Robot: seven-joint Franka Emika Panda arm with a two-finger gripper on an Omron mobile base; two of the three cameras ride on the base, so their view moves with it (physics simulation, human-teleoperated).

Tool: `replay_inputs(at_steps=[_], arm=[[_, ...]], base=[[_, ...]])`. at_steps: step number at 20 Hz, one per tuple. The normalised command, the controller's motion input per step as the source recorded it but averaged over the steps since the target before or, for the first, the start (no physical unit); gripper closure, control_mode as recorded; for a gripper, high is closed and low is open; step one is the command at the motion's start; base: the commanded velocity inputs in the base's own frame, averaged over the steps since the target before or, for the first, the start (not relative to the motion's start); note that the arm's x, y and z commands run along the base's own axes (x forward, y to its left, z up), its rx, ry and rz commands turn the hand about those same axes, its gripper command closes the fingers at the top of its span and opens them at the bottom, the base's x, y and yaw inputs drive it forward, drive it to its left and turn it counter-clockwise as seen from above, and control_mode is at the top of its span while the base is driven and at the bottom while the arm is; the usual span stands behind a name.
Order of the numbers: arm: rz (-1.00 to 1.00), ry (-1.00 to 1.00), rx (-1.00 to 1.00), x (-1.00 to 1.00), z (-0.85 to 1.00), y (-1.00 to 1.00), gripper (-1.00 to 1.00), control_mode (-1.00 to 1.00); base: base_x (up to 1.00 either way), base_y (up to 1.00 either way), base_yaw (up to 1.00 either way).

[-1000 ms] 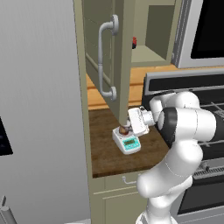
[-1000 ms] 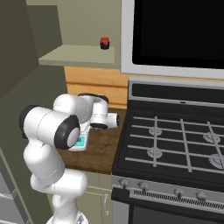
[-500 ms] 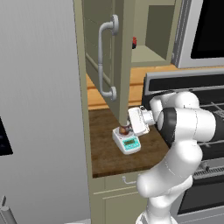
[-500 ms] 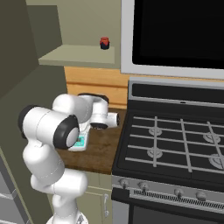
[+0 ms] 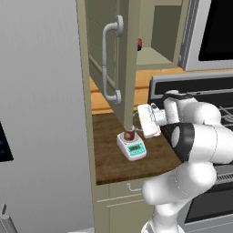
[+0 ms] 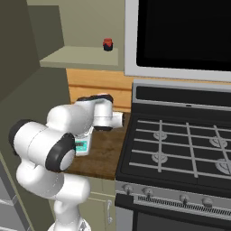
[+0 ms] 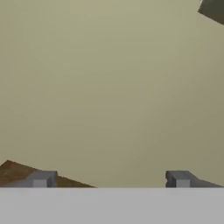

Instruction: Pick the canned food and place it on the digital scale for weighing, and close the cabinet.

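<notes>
From my remote station: the canned food stands upright on the round plate of the digital scale, just behind the teal display. The scale sits on the dark wooden surface, toward its middle, slightly turned.

The claw is spread wide: in the hand view its two dark fingertips stand far apart with nothing between them. It holds nothing. In the left base view the hand sits just right of the can, apart from it, at about the can's height.

The cabinet is open. Its door swings out over the surface, and the lower edge of the door hangs directly above the can and scale, hiding the can's top in the left base view. The long grey bar handle runs vertically on the door's outer face. The hand view looks straight at a flat olive panel, with a corner of the wooden surface at lower left.

Inside the cabinet, a small red object rests on the shelf. To the right of the surface is the stove with its grates, and above it a black microwave front. A tall grey appliance flanks the surface on the left.
</notes>
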Motion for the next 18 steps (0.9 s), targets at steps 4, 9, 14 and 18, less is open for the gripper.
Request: replay_inputs(at_steps=[4, 9, 14, 18], arm=[[0.00, -0.37, -0.01, -0.72, 0.47, 0.00, -1.00, -1.00], [0.00, -0.31, -0.06, -0.67, 0.54, 0.10, -1.00, -1.00], [0.00, -0.30, -0.05, -0.77, 0.55, 0.02, -1.00, -1.00], [0.00, -0.33, -0.02, -0.78, 0.49, 0.00, -1.00, -1.00]], base=[[0.00, 0.00, 0.00], [0.00, 0.00, 0.00], [0.00, 0.00, 0.00], [0.00, 0.00, 0.00]])
